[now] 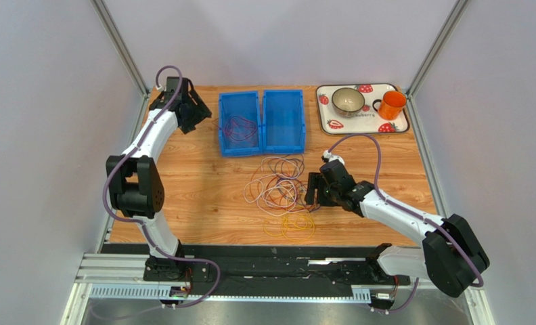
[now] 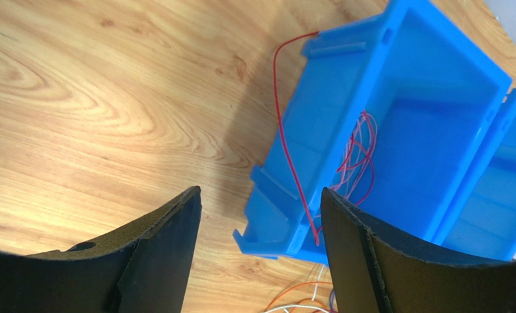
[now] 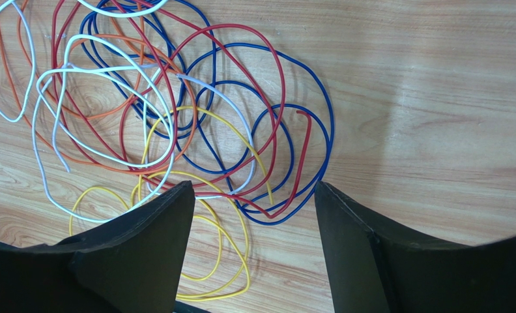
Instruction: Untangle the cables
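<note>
The cables [image 1: 281, 193] lie mostly in one loose tangle near the middle of the bench [image 1: 196, 196], just in front of two blue bins. Red, blue, white, orange and yellow loops cross over one another, and the yellow loops [image 1: 298, 227] spill out on the near side. One more red cable [image 2: 361, 153] sits coiled inside the left bin [image 1: 221, 128], with a single strand passing over the rim of that bin's left side and sticking out. The right bin [image 1: 284, 122] stands touching it, side by side. The left gripper [image 2: 260, 195] hangs over the bench just beside the left bin's outer side, its jaws standing well apart with nothing between them. The right gripper [image 3: 254, 189] is at the right edge of the tangle, jaws likewise apart and clamped on nothing. Red and blue loops show on the bench between them, though I cannot tell whether the tips touch any cable. In the far right corner a strawberry-print tray [image 1: 331, 125] carries a bowl [image 1: 348, 100] and an orange mug [image 1: 391, 105].
</note>
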Action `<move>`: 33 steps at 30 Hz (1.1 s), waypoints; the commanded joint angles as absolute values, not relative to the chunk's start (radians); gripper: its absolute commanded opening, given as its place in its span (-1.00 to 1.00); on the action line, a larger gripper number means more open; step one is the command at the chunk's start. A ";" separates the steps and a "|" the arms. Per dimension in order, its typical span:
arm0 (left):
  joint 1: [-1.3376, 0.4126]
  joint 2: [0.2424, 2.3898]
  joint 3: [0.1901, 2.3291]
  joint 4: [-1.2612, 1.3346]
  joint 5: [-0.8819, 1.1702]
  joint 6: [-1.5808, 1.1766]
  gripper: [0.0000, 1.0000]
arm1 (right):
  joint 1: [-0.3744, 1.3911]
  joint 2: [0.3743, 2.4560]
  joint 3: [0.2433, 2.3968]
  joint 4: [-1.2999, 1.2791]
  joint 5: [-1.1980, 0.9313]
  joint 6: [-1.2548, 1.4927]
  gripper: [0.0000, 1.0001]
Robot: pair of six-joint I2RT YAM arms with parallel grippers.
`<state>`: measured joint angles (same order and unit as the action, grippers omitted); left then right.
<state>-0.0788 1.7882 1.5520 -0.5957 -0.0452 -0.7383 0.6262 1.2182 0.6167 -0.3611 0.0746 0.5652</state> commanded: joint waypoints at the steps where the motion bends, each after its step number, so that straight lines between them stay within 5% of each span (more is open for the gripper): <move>1: -0.068 1.805 1.548 -0.482 0.081 -0.814 0.50 | 0.630 1.210 0.637 -0.350 0.071 0.575 0.43; 33: -0.012 1.937 1.447 -0.275 0.189 -1.005 0.19 | 0.630 1.278 0.655 -0.337 0.077 0.568 0.43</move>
